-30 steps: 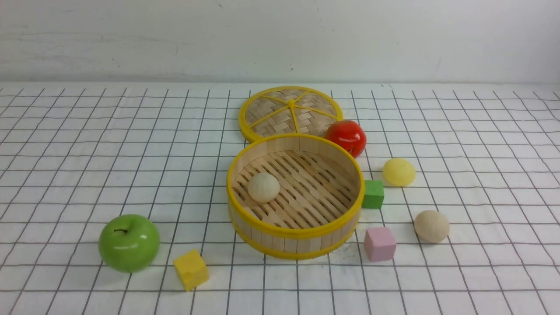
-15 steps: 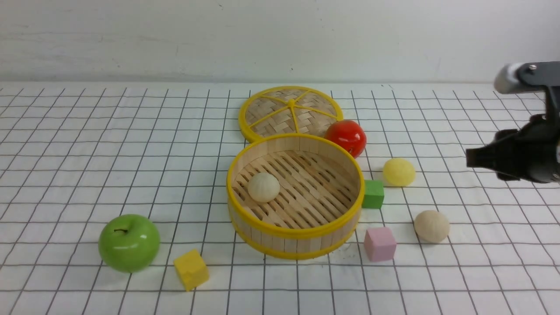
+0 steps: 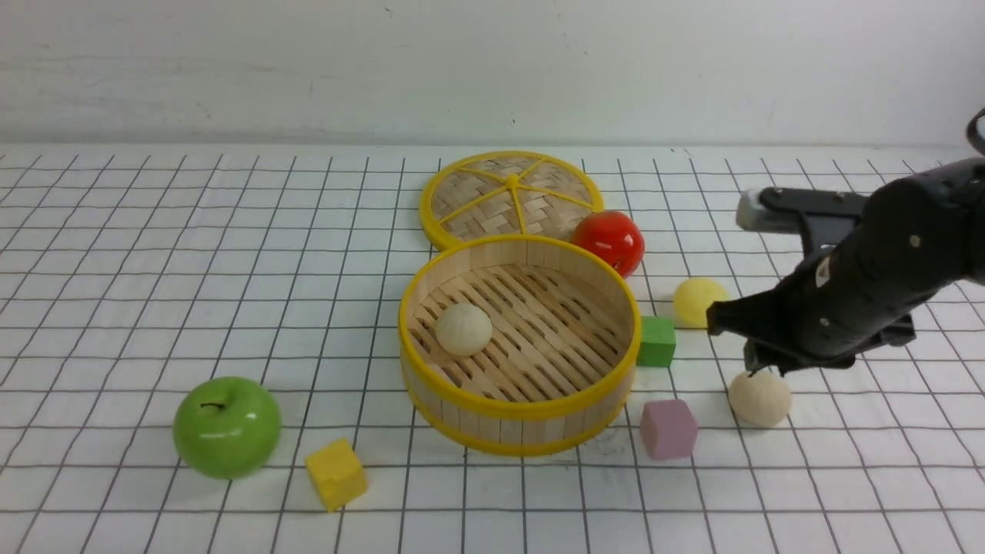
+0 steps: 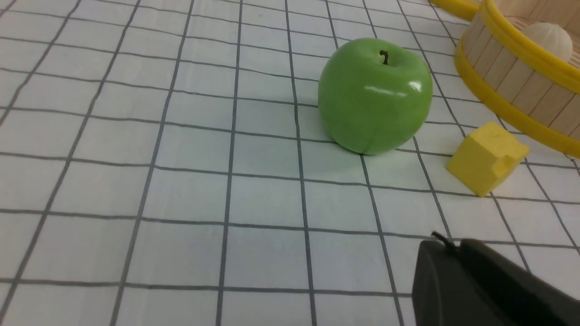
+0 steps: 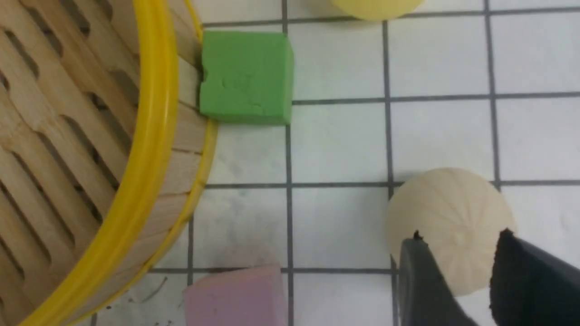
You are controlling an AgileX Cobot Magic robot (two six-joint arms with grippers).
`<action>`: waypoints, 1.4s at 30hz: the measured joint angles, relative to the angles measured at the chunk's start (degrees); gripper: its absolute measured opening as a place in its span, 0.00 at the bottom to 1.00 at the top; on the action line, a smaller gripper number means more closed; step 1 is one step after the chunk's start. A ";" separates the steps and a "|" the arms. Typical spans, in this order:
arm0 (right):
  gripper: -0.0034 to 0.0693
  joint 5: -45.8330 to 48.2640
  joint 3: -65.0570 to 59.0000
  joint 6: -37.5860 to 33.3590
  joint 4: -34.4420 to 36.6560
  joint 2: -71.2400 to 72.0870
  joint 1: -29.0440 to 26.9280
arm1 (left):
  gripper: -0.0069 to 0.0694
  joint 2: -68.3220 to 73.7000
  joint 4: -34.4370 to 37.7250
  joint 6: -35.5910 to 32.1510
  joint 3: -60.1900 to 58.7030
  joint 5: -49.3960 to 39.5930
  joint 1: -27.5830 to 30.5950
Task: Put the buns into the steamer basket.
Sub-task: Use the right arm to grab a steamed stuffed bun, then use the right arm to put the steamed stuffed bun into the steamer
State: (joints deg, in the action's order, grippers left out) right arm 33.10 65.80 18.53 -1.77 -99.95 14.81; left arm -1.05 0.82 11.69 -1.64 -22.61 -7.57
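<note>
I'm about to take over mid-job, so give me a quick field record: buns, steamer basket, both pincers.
in basket: one cream bun on the slatted floor of the steamer basket
outside: yellow bun and beige bun, on the table right of the basket
right pincer: open, over the beige bun, not closed on it
left pincer: shut, empty, facing the green apple
remaining: two buns

A cream bun [image 3: 463,328] is sitting dome-up on the slatted floor of the round, yellow-rimmed bamboo basket [image 3: 517,408], while a yellow bun [image 3: 695,300] and a beige bun [image 3: 760,398] are lying apart on the bench [image 3: 231,292] to its right.
</note>
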 joint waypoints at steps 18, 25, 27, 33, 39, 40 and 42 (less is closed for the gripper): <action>0.34 -5.31 0.63 -0.34 -9.10 -8.00 0.00 | 0.17 0.00 0.00 0.00 0.00 0.00 0.00; 0.06 -4.29 0.63 -0.34 -9.14 -7.06 0.00 | 0.19 0.00 0.00 0.00 0.00 0.00 0.00; 0.05 -3.23 0.63 -0.34 -9.25 -5.77 0.00 | 0.19 0.00 0.00 0.00 0.00 0.00 0.00; 0.05 -1.29 2.89 -0.61 -7.86 0.02 0.32 | 0.19 0.00 0.00 0.00 0.00 0.00 0.00; 0.05 -3.43 5.57 -9.23 -0.63 5.79 5.01 | 0.19 0.00 0.00 0.00 0.00 0.00 0.00; 0.05 -4.27 5.70 -11.53 1.27 5.98 6.39 | 0.19 0.00 0.00 0.00 0.00 0.00 0.00; 0.05 -5.75 5.76 -15.49 4.57 5.77 8.97 | 0.19 0.00 0.00 0.00 0.00 0.00 0.00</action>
State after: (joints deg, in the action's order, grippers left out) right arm 27.35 71.56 3.04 2.81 -94.17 23.78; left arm -1.05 0.82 11.69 -1.64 -22.61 -7.57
